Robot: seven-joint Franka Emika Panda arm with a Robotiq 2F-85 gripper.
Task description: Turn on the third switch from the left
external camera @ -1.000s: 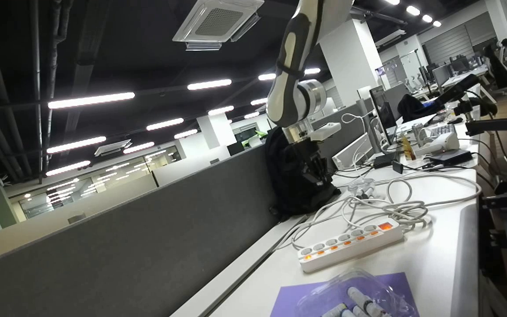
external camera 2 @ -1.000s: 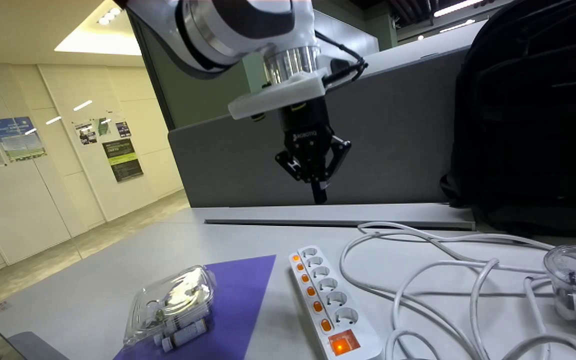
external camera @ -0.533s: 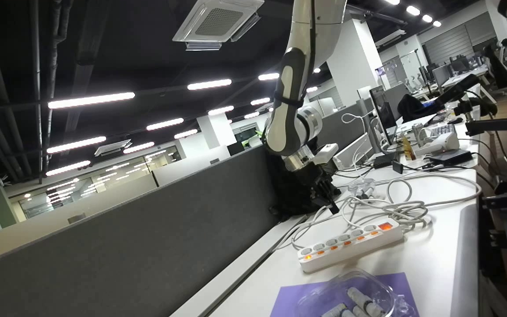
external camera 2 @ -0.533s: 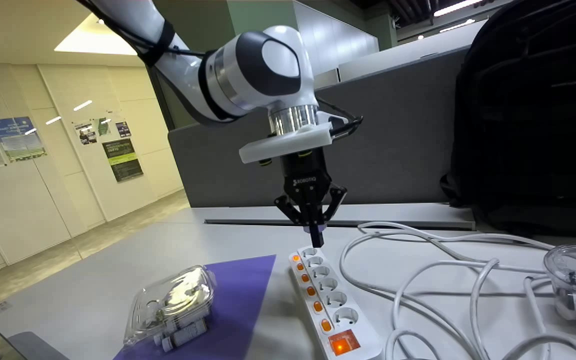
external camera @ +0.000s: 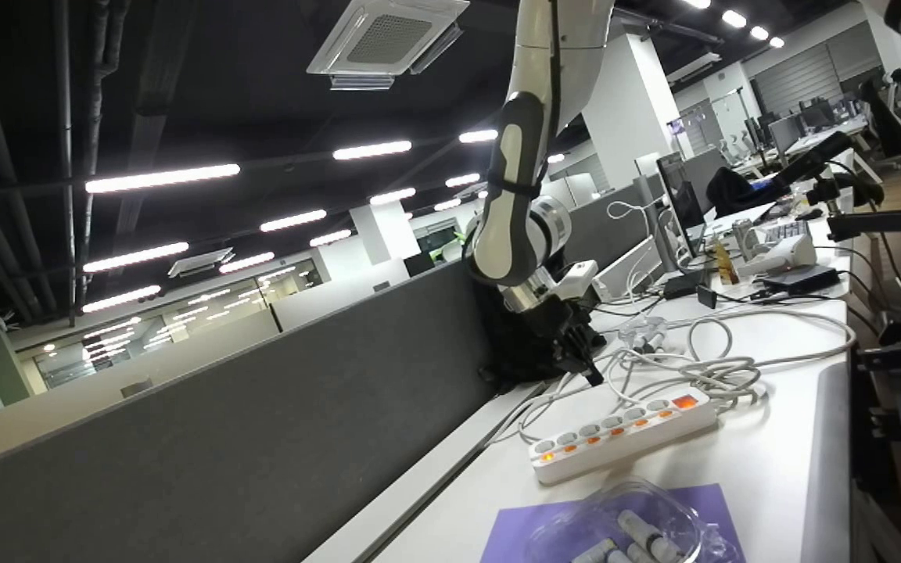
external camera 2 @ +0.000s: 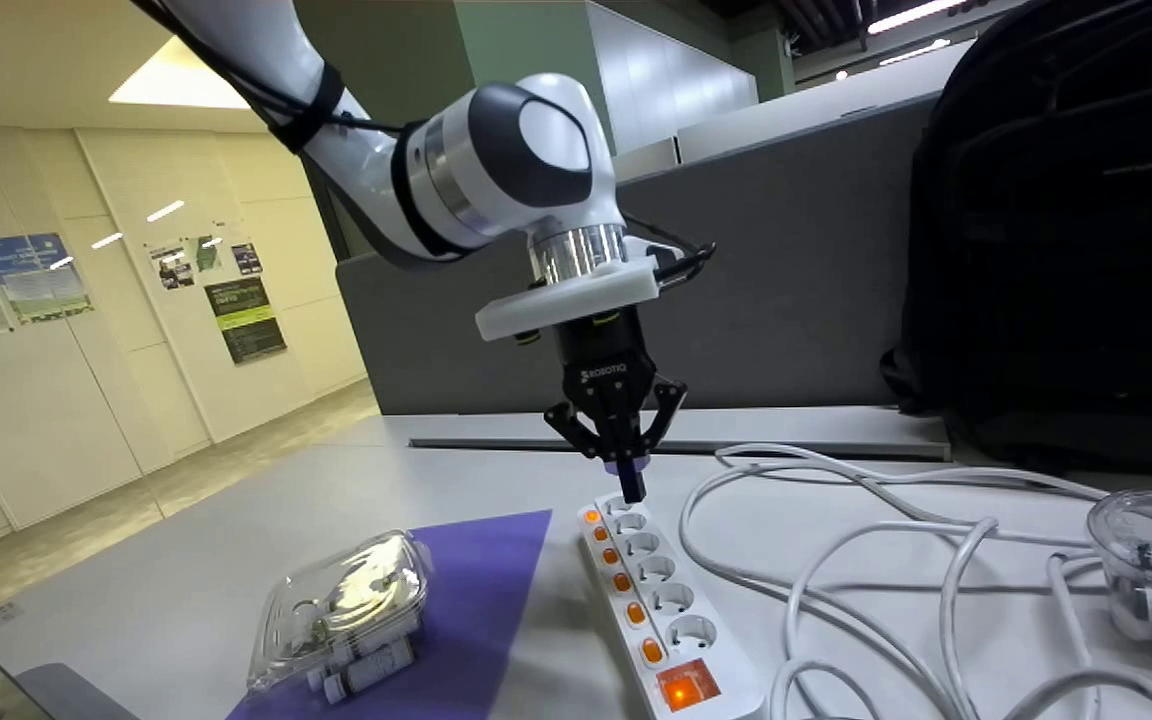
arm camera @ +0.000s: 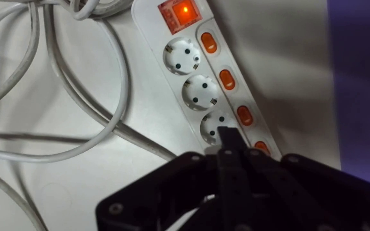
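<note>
The pincer (external camera 2: 633,488) is fully closed, its fingers pressed together and pointing down, with nothing that can be made out held between them; in this state it serves as a blunt probe. It hangs above the power strip (external camera: 629,447), apart from it. The strip lies on the desk (external camera 2: 186,560) between the purple sheet (external camera 2: 496,560) and the loose cable (arm camera: 124,83). The target is judged to be the third switch (external camera 2: 610,556), counted from the end opposite the main switch (arm camera: 185,12); confirm this count before contact. The main switch is lit and so, apparently, is the end switch (external camera: 547,457); the target looks unlit. In the wrist view the tip covers part of the socket row (arm camera: 181,56), and the target is partly hidden by the pincer. The step in hand is judged to be alignment prior to pressing. Shift the tip off the sockets, toward the side of the purple sheet, and centre it on the target alone. Lower slowly and vertically: a slanted push may slide the strip or catch a neighbouring switch (external camera 2: 600,534). Which half of the target turns it on cannot be told; press one half, lift, and check for light. If none appears, press the opposite half.
</note>
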